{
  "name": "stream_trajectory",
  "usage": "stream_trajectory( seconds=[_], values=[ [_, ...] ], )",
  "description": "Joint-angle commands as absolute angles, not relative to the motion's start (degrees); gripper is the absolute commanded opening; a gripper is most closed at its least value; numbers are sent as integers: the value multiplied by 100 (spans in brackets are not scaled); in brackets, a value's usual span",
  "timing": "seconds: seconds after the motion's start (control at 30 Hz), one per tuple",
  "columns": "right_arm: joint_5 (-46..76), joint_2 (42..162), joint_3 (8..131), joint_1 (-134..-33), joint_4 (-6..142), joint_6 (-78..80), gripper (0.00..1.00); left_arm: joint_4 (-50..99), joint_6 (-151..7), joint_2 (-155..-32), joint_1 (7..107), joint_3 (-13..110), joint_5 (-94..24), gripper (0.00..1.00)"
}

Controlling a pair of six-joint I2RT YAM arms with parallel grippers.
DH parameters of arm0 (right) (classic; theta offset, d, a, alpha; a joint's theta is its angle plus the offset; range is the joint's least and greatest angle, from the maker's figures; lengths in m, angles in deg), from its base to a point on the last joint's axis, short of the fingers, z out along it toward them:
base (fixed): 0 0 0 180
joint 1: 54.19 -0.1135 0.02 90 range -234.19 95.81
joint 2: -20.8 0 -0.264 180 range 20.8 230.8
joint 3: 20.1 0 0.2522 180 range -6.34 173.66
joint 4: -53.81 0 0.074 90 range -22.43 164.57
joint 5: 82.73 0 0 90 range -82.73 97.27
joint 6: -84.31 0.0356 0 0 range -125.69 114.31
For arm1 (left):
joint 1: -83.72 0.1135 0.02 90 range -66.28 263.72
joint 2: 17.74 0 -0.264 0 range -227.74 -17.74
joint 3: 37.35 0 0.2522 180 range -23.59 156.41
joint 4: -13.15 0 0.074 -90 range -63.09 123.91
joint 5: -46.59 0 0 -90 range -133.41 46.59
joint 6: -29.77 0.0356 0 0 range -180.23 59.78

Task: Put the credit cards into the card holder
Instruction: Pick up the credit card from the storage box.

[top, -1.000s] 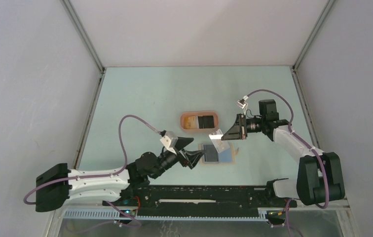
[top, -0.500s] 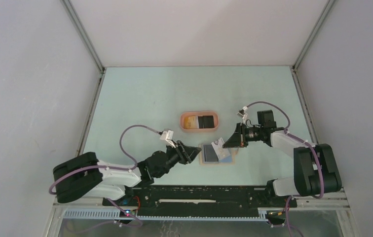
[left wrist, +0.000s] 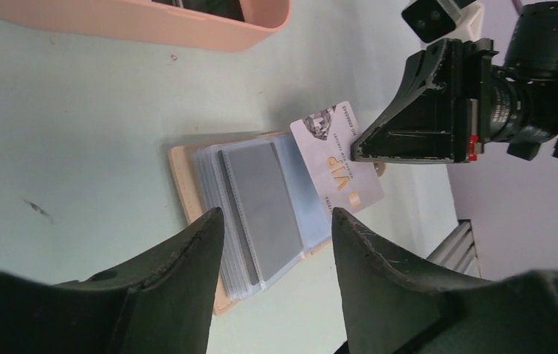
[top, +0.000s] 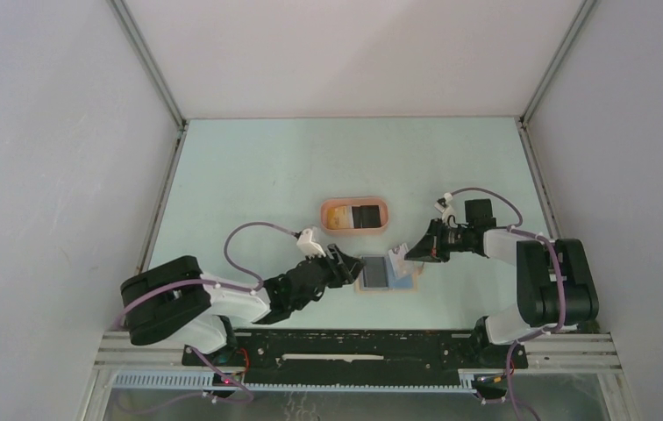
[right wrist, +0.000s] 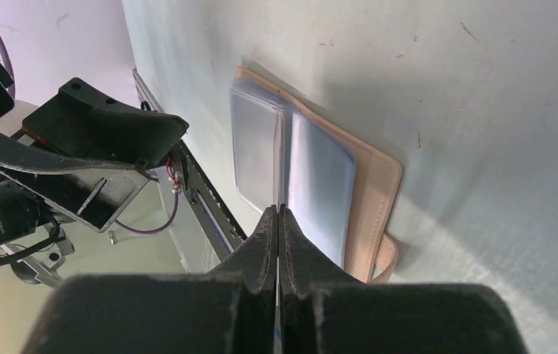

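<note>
Right gripper (left wrist: pixel 361 147), at 3 o'clock of the open card holder (left wrist: pixel 254 199), pinches 1 pale VIP card (left wrist: pixel 335 158) above its sleeves, likely for sliding in. Left gripper (left wrist: pixel 276 215), at 9 o'clock, stands part-open and empty, seemingly to steady it.

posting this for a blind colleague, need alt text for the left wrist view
The right gripper pinches a pale VIP card by its edge over an open tan card holder lying on the table. The left gripper fills the foreground, jaws open; a pink tray sits behind.
</note>
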State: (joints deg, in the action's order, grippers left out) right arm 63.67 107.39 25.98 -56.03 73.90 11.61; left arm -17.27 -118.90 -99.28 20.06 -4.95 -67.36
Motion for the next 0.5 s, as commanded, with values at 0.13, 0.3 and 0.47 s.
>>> stream_trajectory(
  seconds=[0.13,0.3,0.47],
  values=[
    [6670,11041,2601,-5564,7223,1246,0,-817,-12239,-10253,1838,12,-7138,61],
    [6808,11187,2600,-5561,7268,1165,0,-754,-12339,-10448,1824,99,-7121,61],
    [7055,11219,2605,-5559,7246,1134,0,-754,-12330,-10529,1824,161,-7042,60]
  ],
)
